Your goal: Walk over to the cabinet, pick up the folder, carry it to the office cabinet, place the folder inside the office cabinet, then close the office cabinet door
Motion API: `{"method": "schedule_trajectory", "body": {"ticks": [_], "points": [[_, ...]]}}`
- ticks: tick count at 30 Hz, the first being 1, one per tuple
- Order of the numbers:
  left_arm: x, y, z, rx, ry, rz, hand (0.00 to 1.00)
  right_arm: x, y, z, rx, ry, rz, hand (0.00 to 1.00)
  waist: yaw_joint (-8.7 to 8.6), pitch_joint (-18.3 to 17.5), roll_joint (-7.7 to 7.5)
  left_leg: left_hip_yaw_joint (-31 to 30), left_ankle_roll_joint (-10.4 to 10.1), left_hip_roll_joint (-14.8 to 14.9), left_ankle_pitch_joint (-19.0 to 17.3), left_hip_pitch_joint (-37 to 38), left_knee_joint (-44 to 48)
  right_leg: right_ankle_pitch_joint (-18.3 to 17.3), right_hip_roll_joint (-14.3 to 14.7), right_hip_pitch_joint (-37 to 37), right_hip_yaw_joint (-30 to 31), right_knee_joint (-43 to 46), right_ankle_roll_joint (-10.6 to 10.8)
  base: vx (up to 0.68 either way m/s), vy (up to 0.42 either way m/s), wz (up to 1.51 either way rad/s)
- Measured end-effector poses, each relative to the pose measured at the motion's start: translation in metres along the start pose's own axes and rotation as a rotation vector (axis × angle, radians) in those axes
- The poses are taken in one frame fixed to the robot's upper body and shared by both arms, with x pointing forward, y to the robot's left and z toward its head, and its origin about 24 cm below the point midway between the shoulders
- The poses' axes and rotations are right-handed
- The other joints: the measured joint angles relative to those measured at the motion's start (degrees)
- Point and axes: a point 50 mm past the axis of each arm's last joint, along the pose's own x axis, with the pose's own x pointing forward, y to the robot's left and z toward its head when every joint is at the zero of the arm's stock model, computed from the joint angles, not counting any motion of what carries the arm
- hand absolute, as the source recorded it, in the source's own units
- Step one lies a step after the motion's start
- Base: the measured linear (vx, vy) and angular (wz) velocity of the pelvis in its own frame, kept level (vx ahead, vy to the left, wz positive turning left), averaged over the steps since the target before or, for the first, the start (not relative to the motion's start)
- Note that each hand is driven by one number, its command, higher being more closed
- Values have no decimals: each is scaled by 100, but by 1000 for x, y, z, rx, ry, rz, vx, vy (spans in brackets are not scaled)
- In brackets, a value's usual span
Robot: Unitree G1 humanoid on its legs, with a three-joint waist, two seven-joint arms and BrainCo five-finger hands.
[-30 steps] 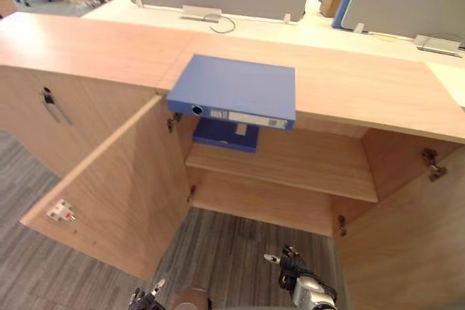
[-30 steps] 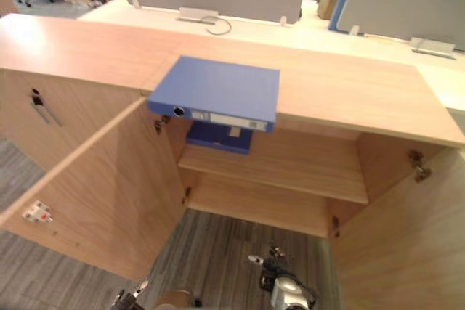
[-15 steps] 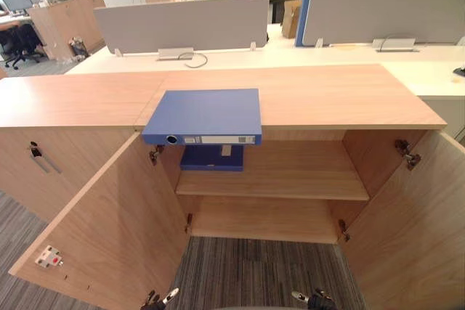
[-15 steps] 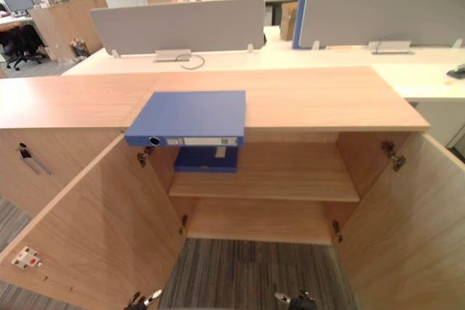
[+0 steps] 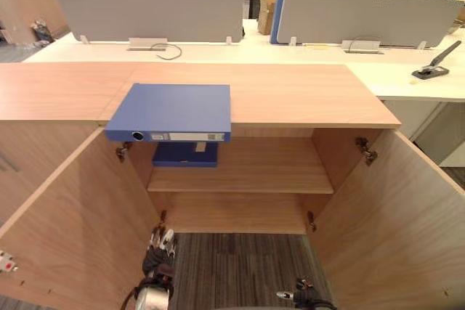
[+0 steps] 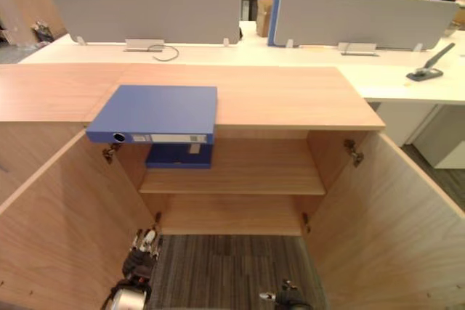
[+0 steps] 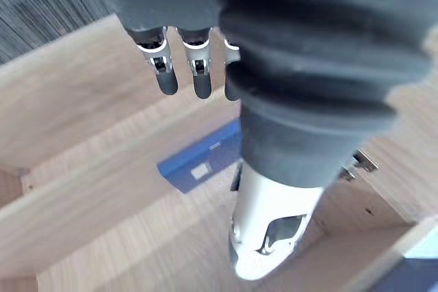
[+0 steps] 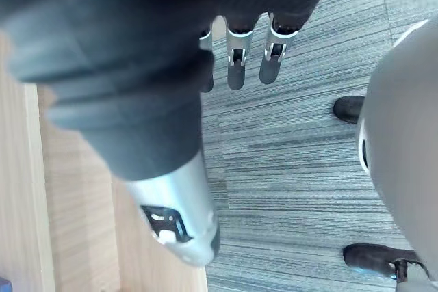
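Observation:
A blue folder (image 5: 171, 112) lies flat on the wooden cabinet top (image 5: 305, 96), its labelled spine over the front edge above the open compartment. A second blue folder (image 5: 185, 154) lies on the middle shelf (image 5: 247, 176) inside; its spine also shows in the left wrist view (image 7: 202, 162). Both cabinet doors stand wide open, the left door (image 5: 73, 223) and the right door (image 5: 396, 215). My left hand (image 5: 158, 246) hangs low beside the left door with straight fingers (image 7: 179, 66), holding nothing. My right hand (image 5: 299, 298) hangs low above the carpet, its fingers (image 8: 236, 59) relaxed and empty.
Behind the cabinet runs a white desk (image 5: 218, 47) with grey partition screens (image 5: 149, 14) and a black stapler (image 5: 434, 63) at the right. A closed cabinet section (image 5: 29, 139) adjoins on the left. Striped grey carpet (image 5: 240, 270) lies between the open doors.
The camera has moved: the whole picture has shifted left. My left hand has risen into view beside the left door. The folders have not moved.

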Motion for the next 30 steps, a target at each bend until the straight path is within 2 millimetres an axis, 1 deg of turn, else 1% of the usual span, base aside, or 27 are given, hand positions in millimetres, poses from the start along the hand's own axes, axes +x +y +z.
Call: {"method": "schedule_trajectory", "body": {"ticks": [3, 5, 10, 13, 16, 18, 19, 21, 23, 26, 29, 30], "points": [[-1, -9, 14, 5, -69, -25, 0, 0, 3, 0, 4, 1, 1, 0, 32, -13, 0, 14, -28, 1, -19, 61, -26, 116, 44, 190, -23, -294, 19, 43, 21, 3], [0, -19, 25, 10, -126, -43, 0, 0, 6, 0, 9, 0, 7, 0, 78, -8, -9, 16, -29, -11, -18, 98, -66, 174, 45, 305, -31, -421, 15, 55, 49, 2], [-4, -36, 45, 119, -247, -17, 0, -1, 14, 0, 21, 2, 12, 0, 130, -21, -41, -57, -27, -79, -18, 81, -36, 209, -58, 430, -171, -528, 53, -3, 61, 12], [-7, -47, 58, 181, -320, -2, 0, -1, 21, 0, 32, 3, 20, 0, 222, -1, -88, -129, -26, -103, -19, 10, 32, 217, -82, 427, -221, -513, 67, -48, 46, 12], [-13, -59, 75, 303, -429, 23, 0, -2, 30, -2, 48, 8, 32, 0, 243, 20, -151, -225, -26, -104, -21, -85, 110, 216, -82, 427, -342, -485, 67, -85, 24, 18], [-23, -74, 95, 485, -584, 59, 0, -2, 33, -2, 46, 7, 32, 0, 288, 27, -187, -253, -23, -105, -25, -97, 135, 215, -83, 428, -349, -446, 68, -95, 24, 5], [-27, -78, 101, 534, -632, 73, 0, -2, 34, -1, 47, 6, 30, 0, 285, 26, -191, -253, -22, -104, -26, -102, 134, 214, -85, 428, -346, -425, 68, -98, 31, -2], [-41, -93, 121, 735, -828, 153, 0, -3, 35, -1, 49, 3, 19, 0, 272, 0, -227, -245, -18, -106, -29, -99, 135, 213, -91, 418, -334, -404, 69, -82, 30, -3], [-50, -99, 131, 836, -935, 210, 0, -3, 38, -2, 52, 6, 17, 0, 262, -35, -239, -230, -17, -105, -30, -100, 124, 213, -89, 370, -324, -403, 69, -76, 22, -3], [-48, -109, 131, 956, -1006, 261, 0, -4, 41, -4, 14, 6, 29, 0, 261, -100, -266, -185, -20, -96, -29, -94, 111, 215, -61, 356, -281, -441, 65, -32, 15, -7], [-43, -132, 129, 1078, -1092, 269, 0, -4, 41, -5, 13, 8, 30, 0, 240, -161, -278, -44, -31, -79, -33, -96, 86, 288, 7, 310, -98, -562, 35, 20, 30, -25], [-39, -143, 127, 1119, -1128, 257, 0, -5, 41, -6, 13, 9, 29, 0, 216, -238, -288, 39, -35, -66, -34, -89, 73, 326, 30, 287, -2, -626, 21, 62, 37, -28]]}}
